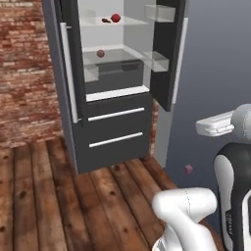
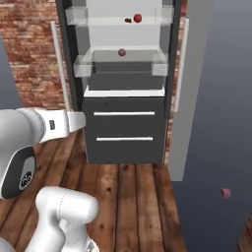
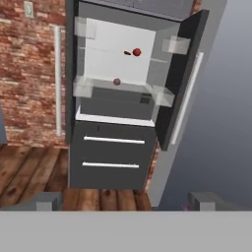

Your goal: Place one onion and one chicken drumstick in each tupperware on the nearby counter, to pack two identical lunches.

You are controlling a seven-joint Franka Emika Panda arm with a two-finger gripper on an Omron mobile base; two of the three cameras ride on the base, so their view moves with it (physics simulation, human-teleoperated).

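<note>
Room: brick wall (image 1: 24, 73) on your left, dark wood plank floor (image 1: 59, 196) underfoot, plain grey wall to the right.
Fridge: tall dark fridge (image 2: 123, 128) ahead of you, both upper doors swung open, white interior lit; two closed drawers with silver handles below.
Bright red onion: you see it on the upper glass shelf (image 1: 115, 18) (image 2: 138, 18) (image 3: 137, 51), towards the right side.
Chicken drumstick: small dark-brown piece just left of the bright red onion on the same shelf (image 1: 105, 20) (image 2: 128, 20) (image 3: 127, 52); too small to tell whether they touch.
Duller onion: on the shelf below, near the middle (image 1: 100, 53) (image 2: 121, 52) (image 3: 116, 81).
Door bins: clear bins (image 2: 81, 66) hang on the inside of each open door.
Claw: your claw (image 3: 125, 202) stands wide, both tips low in the hand view, holding nothing, well apart from the fridge.
Small pink cube: lies on the grey area right of the fridge (image 1: 188, 169) (image 2: 226, 193).
</note>
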